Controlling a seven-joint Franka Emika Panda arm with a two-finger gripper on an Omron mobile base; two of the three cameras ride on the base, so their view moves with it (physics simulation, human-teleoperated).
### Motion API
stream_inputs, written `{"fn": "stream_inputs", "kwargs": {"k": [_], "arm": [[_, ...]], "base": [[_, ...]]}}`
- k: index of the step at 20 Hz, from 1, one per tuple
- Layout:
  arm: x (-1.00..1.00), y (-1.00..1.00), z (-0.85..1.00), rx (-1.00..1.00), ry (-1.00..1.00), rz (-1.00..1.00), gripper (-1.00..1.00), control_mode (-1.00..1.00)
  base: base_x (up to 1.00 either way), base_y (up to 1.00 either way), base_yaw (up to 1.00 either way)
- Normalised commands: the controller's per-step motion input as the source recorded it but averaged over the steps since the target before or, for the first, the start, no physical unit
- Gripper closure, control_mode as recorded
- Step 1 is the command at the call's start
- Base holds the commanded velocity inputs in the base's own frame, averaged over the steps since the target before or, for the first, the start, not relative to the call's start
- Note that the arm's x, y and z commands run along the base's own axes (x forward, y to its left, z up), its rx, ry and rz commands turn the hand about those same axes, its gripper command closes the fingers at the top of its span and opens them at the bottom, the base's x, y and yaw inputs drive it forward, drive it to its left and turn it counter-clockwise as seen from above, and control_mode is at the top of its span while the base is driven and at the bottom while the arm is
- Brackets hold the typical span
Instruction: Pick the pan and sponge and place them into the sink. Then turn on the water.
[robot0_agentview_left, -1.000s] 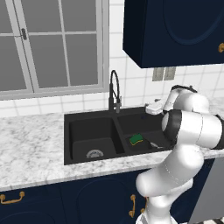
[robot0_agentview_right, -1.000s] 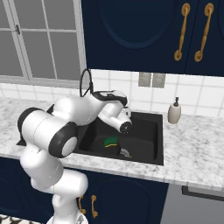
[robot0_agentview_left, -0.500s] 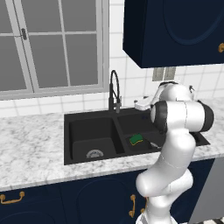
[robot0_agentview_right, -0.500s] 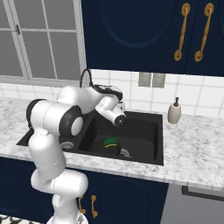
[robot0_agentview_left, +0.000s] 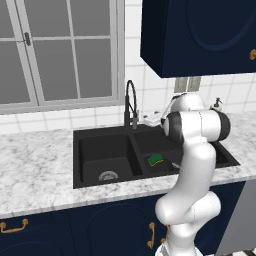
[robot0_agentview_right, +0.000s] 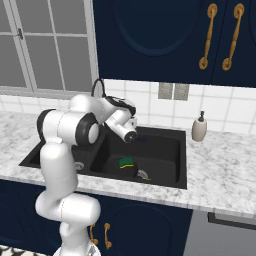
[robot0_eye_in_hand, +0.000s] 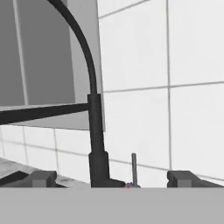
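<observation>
The black double-basin sink (robot0_agentview_left: 100, 137) (robot0_agentview_right: 172, 145) is set in the marble counter. In its right basin the green-topped sponge (robot0_agentview_left: 155, 159) (robot0_agentview_right: 126, 162) lies on the black pan (robot0_agentview_right: 133, 172), which barely stands out from the dark basin floor. My gripper (robot0_agentview_left: 148, 120) (robot0_eye_in_hand: 113, 177) is at the back of the sink, just right of the base of the black gooseneck faucet (robot0_agentview_left: 131, 104) (robot0_eye_in_hand: 94, 127). It is open: the fingertips (robot0_eye_in_hand: 43, 177) stand far apart, with nothing between them. A thin grey lever (robot0_eye_in_hand: 134, 168) stands beside the faucet base. No water stream shows.
A white soap dispenser (robot0_agentview_right: 199, 127) (robot0_agentview_left: 216, 104) stands on the counter right of the sink. The tiled wall and a window (robot0_agentview_left: 65, 55) are close behind the faucet, with dark blue cabinets (robot0_agentview_right: 165, 40) overhead. The left basin has a silvery drain (robot0_agentview_left: 108, 175).
The arm has swung from over the right basin back and left, bringing the hand to the faucet base. Sponge and pan have stayed put.
</observation>
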Motion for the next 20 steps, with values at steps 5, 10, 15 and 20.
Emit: {"fn": "stream_inputs", "kwargs": {"k": [5,10,15,20], "arm": [[0.58,0.10,-0.23,0.07,0.00,-0.01,-1.00,-1.00],[0.68,0.08,-0.25,0.02,0.00,-0.04,-1.00,-1.00],[0.63,0.06,-0.27,0.00,0.00,-0.08,-1.00,-1.00],[0.52,0.15,-0.26,0.00,0.00,-0.07,-1.00,-1.00]], "base": [[0.00,0.00,0.00],[0.00,0.00,0.00],[0.00,0.00,0.00],[0.00,0.00,0.00]]}}
